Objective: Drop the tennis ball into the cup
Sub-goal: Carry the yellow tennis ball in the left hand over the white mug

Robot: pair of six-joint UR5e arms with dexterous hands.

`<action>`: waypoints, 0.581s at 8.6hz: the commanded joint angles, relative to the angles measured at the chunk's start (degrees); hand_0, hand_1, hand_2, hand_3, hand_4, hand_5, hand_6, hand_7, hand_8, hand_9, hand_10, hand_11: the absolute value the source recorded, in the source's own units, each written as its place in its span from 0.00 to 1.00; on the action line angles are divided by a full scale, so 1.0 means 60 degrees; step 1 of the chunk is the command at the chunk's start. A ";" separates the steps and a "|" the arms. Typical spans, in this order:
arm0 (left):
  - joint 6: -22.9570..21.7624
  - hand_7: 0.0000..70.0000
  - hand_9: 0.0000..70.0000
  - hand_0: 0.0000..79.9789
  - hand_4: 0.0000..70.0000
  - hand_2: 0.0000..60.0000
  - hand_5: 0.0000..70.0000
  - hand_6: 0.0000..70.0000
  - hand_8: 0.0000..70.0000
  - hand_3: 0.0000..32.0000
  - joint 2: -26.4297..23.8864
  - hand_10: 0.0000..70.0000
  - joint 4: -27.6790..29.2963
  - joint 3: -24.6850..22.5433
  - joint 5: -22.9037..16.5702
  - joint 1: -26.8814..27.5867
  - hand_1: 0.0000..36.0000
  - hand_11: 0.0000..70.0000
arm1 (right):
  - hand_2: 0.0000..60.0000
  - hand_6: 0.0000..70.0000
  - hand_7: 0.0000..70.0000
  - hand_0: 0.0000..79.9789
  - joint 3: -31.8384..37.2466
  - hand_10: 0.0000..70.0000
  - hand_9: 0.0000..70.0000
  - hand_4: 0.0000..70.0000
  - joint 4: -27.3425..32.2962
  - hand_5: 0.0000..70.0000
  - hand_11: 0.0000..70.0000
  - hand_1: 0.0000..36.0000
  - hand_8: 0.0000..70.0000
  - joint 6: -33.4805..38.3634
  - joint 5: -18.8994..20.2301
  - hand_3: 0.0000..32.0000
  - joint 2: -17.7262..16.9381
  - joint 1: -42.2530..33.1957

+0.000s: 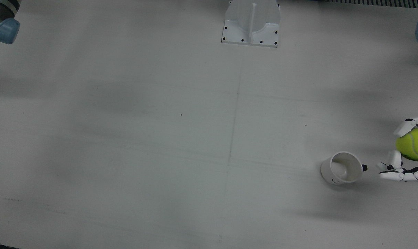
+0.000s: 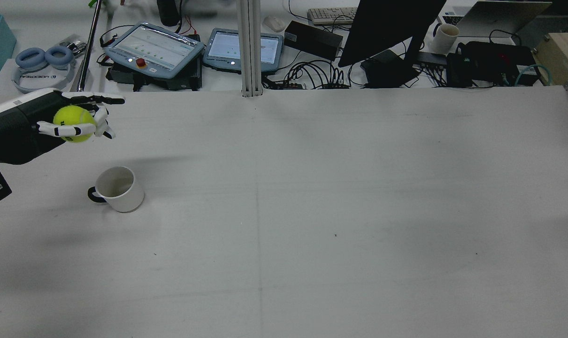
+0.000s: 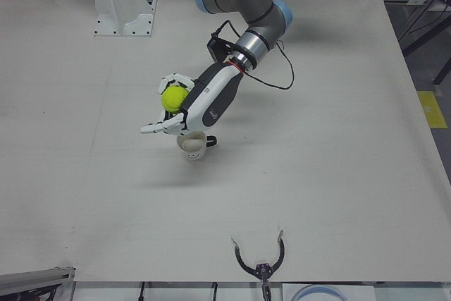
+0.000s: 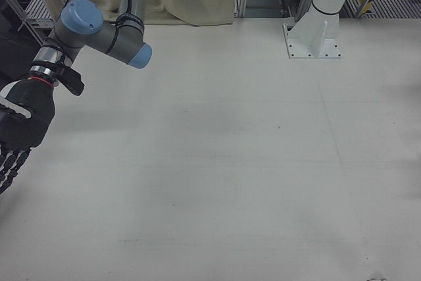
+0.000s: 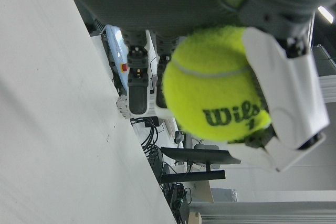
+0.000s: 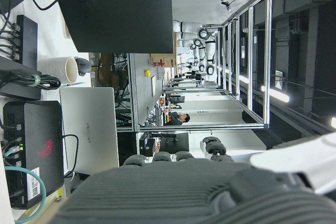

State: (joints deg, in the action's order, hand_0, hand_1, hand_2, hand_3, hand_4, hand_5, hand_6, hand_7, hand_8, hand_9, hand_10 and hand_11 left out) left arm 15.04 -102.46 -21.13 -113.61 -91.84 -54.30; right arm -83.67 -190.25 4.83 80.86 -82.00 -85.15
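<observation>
My left hand (image 2: 72, 119) is shut on the yellow-green tennis ball (image 2: 73, 123) and holds it above the table. The ball also shows in the front view (image 1: 414, 144), the left-front view (image 3: 173, 98) and the left hand view (image 5: 215, 85). The white cup (image 2: 117, 188) with a black handle stands upright on the table, lower than the hand and slightly to its right in the rear view; in the front view the cup (image 1: 343, 168) is left of the hand (image 1: 407, 152). My right hand (image 4: 16, 136) hangs with fingers apart, empty, at the right-front view's left edge.
A white arm pedestal (image 1: 251, 23) stands at the front view's top centre. Beyond the table's far edge in the rear view are teach pendants (image 2: 155, 49), a monitor (image 2: 387, 28) and cables. A black gripper tool (image 3: 259, 262) lies near the table's front edge.
</observation>
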 commanded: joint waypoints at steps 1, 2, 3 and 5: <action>0.0261 1.00 0.86 0.52 0.47 1.00 0.15 0.50 0.55 0.00 -0.0208 0.36 -0.0081 0.0141 0.0292 0.0744 0.60 0.53 | 0.00 0.00 0.00 0.00 0.0000 0.00 0.00 0.00 -0.0005 0.00 0.00 0.00 0.00 0.0000 0.0000 0.00 0.0000 -0.0003; 0.0392 1.00 0.86 0.57 0.46 1.00 0.18 0.63 0.58 0.00 -0.0208 0.36 -0.0067 0.0199 0.0321 0.0759 0.61 0.53 | 0.00 0.00 0.00 0.00 0.0000 0.00 0.00 0.00 -0.0005 0.00 0.00 0.00 0.00 0.0000 0.0000 0.00 0.0000 -0.0003; 0.0408 1.00 0.85 0.58 0.46 1.00 0.16 0.56 0.56 0.00 -0.0222 0.34 -0.0066 0.0214 0.0408 0.0774 0.63 0.51 | 0.00 0.00 0.00 0.00 0.0000 0.00 0.00 0.00 -0.0005 0.00 0.00 0.00 0.00 0.0000 0.0000 0.00 0.0000 0.0011; 0.0555 1.00 0.83 0.54 0.45 1.00 0.19 0.73 0.59 0.00 -0.0469 0.33 0.0108 0.0665 0.0789 0.1255 0.58 0.49 | 0.00 0.00 0.00 0.00 0.0000 0.00 0.00 0.00 -0.0005 0.00 0.00 0.00 0.00 0.0000 0.0000 0.00 0.0000 -0.0003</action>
State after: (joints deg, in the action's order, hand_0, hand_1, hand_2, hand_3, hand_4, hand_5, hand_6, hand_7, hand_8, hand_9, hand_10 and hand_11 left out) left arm 17.60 -103.82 -21.48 -112.24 -89.02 -49.33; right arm -83.67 -190.28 4.83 80.86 -82.00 -85.15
